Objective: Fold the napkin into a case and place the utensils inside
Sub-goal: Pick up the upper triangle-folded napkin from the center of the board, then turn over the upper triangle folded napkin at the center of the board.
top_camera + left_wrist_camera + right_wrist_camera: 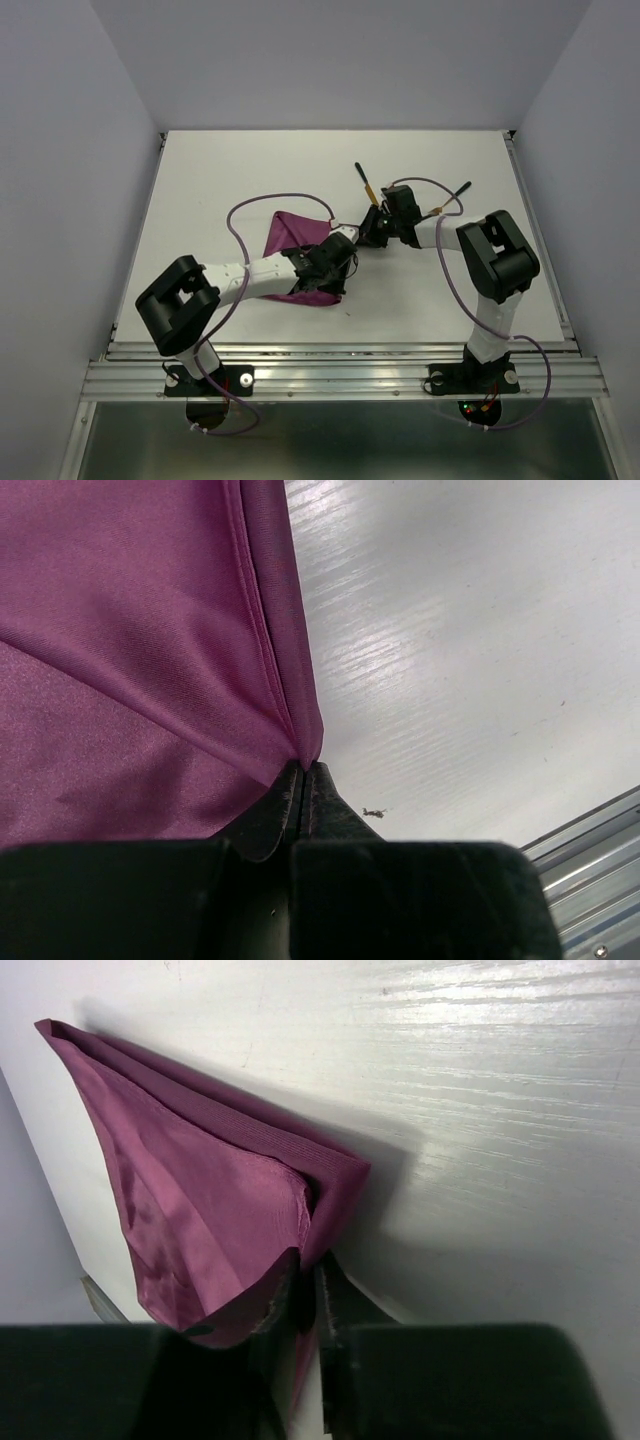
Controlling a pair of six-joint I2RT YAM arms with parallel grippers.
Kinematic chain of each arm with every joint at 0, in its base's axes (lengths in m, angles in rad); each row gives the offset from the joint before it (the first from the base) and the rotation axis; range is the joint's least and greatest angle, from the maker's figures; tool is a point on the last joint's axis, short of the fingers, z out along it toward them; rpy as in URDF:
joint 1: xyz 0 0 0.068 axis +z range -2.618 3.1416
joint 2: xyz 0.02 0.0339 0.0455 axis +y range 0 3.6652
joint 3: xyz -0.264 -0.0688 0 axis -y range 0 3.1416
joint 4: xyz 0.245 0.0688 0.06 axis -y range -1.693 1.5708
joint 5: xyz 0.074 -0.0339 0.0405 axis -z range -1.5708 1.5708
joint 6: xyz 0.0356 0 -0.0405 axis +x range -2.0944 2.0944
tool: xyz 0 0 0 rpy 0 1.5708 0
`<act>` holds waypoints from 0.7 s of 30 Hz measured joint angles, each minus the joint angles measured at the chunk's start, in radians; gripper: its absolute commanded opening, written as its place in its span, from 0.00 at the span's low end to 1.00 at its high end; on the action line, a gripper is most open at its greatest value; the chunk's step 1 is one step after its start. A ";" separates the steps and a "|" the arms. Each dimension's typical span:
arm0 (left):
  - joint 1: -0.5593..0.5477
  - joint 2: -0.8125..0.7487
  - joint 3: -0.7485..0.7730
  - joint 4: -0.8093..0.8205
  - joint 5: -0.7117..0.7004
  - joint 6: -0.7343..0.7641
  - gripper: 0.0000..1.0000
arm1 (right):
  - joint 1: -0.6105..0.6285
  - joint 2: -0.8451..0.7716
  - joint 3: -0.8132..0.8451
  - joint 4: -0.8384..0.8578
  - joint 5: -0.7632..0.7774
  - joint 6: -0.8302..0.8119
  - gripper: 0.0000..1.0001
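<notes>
The magenta-purple napkin point(288, 235) lies partly folded, in layers, left of the table's middle. My left gripper point(338, 268) is shut on one corner of it; in the left wrist view the cloth point(130, 630) runs into the closed jaws of that gripper point(303, 767). My right gripper point(363, 238) is closed on a folded edge of the napkin point(210, 1180), with cloth pinched in the right gripper point(307, 1262). Two utensils with black handles and gold ends lie behind the right arm: one point(368, 186) just beyond the grippers, the other point(448, 202) further right.
The white table point(230, 170) is walled by grey panels at the back and both sides. A metal rail point(340, 370) runs along the near edge by the arm bases. Purple cables point(260, 205) loop over the table beside each arm.
</notes>
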State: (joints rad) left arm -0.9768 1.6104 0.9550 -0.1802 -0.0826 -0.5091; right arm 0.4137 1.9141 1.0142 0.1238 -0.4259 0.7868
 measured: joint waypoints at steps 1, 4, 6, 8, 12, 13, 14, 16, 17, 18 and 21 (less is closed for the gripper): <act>0.002 -0.002 0.000 0.000 0.000 0.000 0.00 | 0.000 0.000 0.000 0.001 0.000 0.000 0.07; 0.003 -0.014 -0.008 0.007 -0.001 0.000 0.00 | 0.000 0.000 0.000 0.002 0.005 0.005 0.01; 0.004 -0.022 -0.012 0.008 -0.004 0.000 0.00 | 0.000 -0.001 -0.001 0.001 0.008 0.006 0.01; 0.004 -0.031 -0.012 0.006 -0.005 0.004 0.00 | 0.000 -0.009 -0.005 -0.002 0.021 0.006 0.01; 0.004 -0.063 -0.008 -0.012 -0.008 0.024 0.00 | 0.005 -0.080 -0.016 -0.028 0.065 0.005 0.01; 0.004 -0.076 0.000 -0.021 -0.008 0.031 0.00 | 0.006 -0.114 -0.016 -0.037 0.085 0.002 0.01; 0.004 -0.084 0.010 -0.030 -0.010 0.037 0.00 | 0.007 -0.144 -0.016 -0.043 0.103 -0.001 0.01; 0.004 -0.099 0.043 -0.050 -0.010 0.050 0.00 | 0.008 -0.196 -0.013 -0.054 0.135 -0.009 0.01; 0.004 -0.102 0.066 -0.062 -0.010 0.058 0.00 | 0.007 -0.235 -0.007 -0.062 0.157 -0.014 0.01; 0.004 -0.103 0.096 -0.072 -0.010 0.064 0.00 | 0.007 -0.261 -0.001 -0.068 0.174 -0.021 0.01; 0.004 -0.104 0.157 -0.090 -0.011 0.079 0.00 | 0.005 -0.320 0.022 -0.090 0.226 -0.039 0.01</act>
State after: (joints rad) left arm -0.9730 1.5063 1.1122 -0.2699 -0.0937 -0.4301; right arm 0.4191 1.5944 1.0363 0.0334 -0.1997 0.7475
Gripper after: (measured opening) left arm 0.036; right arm 0.034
